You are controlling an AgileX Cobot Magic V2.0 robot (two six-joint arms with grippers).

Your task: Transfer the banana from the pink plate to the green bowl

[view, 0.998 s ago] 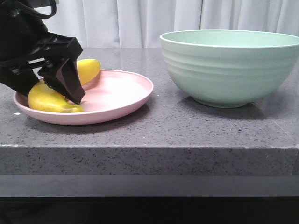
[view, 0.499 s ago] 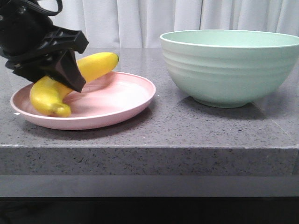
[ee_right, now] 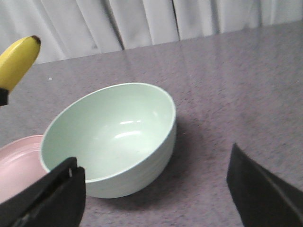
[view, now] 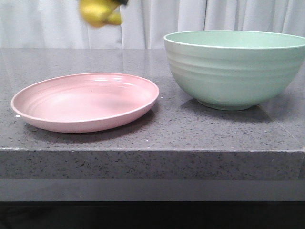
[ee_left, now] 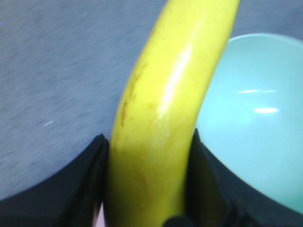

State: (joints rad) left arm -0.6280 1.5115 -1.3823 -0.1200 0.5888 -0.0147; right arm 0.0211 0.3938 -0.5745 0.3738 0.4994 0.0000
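You are mid-carry: your left gripper (ee_left: pixel 147 189) has its jaws clamped on the banana (ee_left: pixel 165 109), held high above the table, between the bare pink plate (view: pixel 86 102) and the green bowl (view: pixel 236 67). Next, I judge, carry it across until it hangs over the bowl's hollow, then lower and release. Your right gripper (ee_right: pixel 156 198) idles with jaws wide apart.

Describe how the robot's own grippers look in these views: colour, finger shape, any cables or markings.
Both look matte black. The left gripper shows two broad dark fingers. The right gripper has wide, wedge-shaped fingers with angular edges. No cables or markings are visible.
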